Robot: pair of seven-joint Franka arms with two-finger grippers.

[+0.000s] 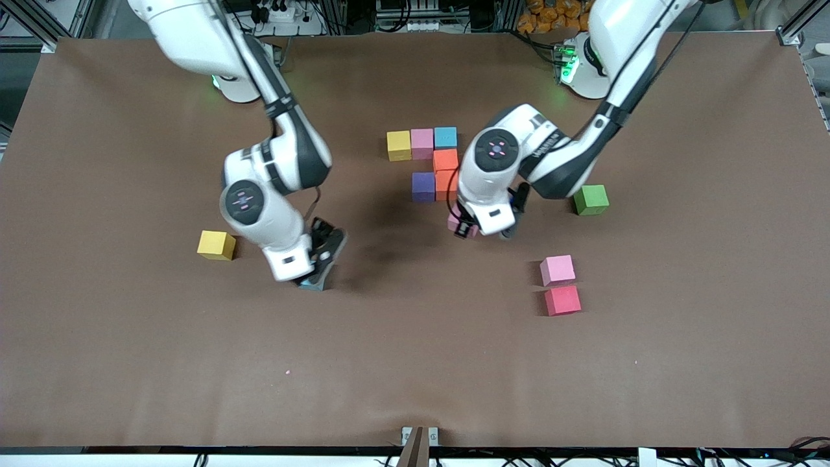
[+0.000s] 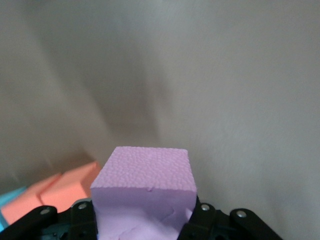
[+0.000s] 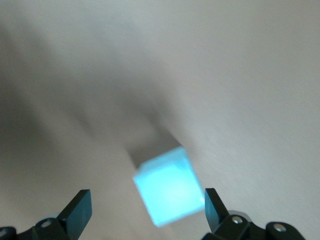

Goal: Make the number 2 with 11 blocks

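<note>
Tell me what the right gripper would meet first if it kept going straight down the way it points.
Most likely the light blue block, which sits on the table between the right gripper's open fingers; depth is unclear.

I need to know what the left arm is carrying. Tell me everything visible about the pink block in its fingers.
The pink block is a small matte cube with a finely pebbled, foam-like surface and a small nick on one face. The left gripper is shut on it, clamping two facing sides. It is held just beside the orange blocks of the group.
</note>
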